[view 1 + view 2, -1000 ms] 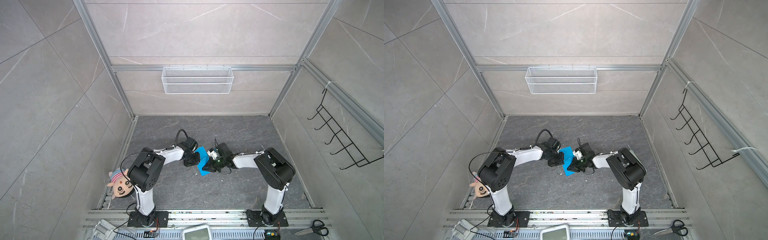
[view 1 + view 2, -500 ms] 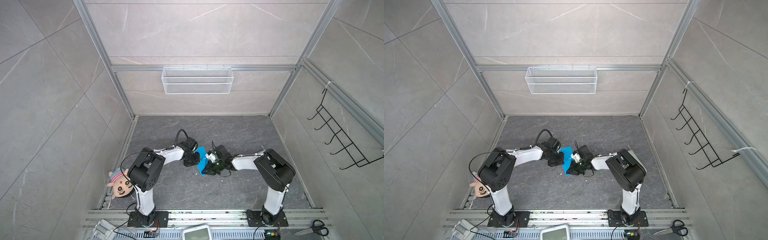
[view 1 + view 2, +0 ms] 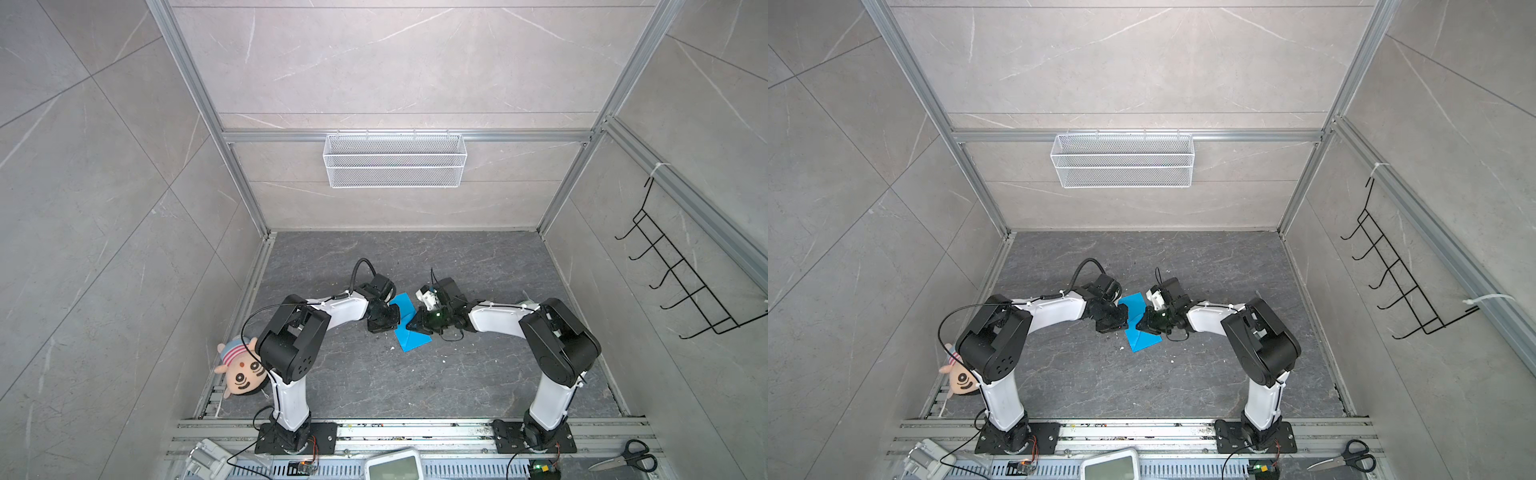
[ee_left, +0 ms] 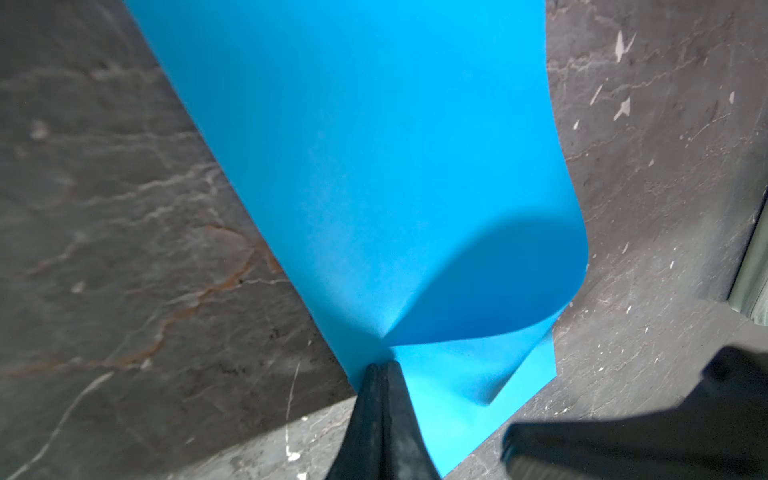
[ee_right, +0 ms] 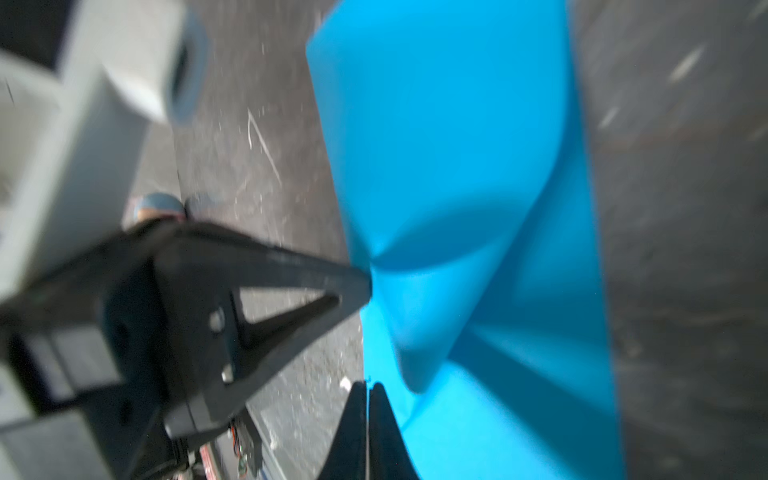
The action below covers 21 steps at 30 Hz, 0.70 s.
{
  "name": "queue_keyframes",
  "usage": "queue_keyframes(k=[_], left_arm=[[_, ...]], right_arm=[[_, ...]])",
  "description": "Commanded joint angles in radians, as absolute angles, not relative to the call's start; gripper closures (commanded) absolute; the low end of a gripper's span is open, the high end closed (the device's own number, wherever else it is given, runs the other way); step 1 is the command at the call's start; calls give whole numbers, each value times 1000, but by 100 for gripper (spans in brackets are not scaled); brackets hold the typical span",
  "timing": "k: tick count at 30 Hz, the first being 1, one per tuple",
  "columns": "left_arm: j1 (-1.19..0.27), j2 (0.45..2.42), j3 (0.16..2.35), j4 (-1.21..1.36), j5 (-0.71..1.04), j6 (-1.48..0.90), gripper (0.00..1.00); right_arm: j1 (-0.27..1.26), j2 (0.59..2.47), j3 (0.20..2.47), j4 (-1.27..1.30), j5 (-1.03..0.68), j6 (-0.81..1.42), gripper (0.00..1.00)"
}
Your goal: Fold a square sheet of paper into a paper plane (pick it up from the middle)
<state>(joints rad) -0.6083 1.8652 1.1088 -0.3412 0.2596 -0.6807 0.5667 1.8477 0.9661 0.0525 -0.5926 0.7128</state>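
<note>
Progress is early: the square sheet of paper (image 3: 411, 341) lies near the middle of the surface (image 3: 478, 374), between the 2 arms. In both top views it shows as a partly doubled blue shape, not as a dart. In the left wrist view 1 flap (image 4: 490, 286) curls over the lower layer in a soft roll; it is not pressed flat, and no sharp nose or centre crease is visible. The left hand (image 4: 381, 368) is closed, its tips meeting on the sheet's edge at the point from which the roll fans out, so it appears to pinch the paper there. The right hand (image 5: 368, 388) is also closed, with its tips just beside the loose flap; the blurred right wrist view does not show whether paper sits between them. Remaining work, by estimate: flatten this fold, make the nose folds, then the centre crease and wings, so most of the task is outstanding. Around the work area are a plush doll (image 3: 241, 370) by the left arm's base, scissors (image 3: 623, 457) at the front right, a wire basket (image 3: 395, 160) on the back wall, a hook rack (image 3: 681, 291) on the right wall, and small white scraps on the surface. None of the larger items lies near the sheet. The only obstruction is mutual: the 2 hands work close together over the sheet, and each can block the other.
</note>
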Motion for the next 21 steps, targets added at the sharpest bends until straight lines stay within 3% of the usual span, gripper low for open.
queue_keyframes(k=[1,21], left_arm=[[-611,1899,1115,-378,222,-659,100],[-611,1893,1131,-380,226,-646,100]], right_arm=[[566,1900,1015,42,-571,693,91],[544,1937,975,21,-503,708,92]])
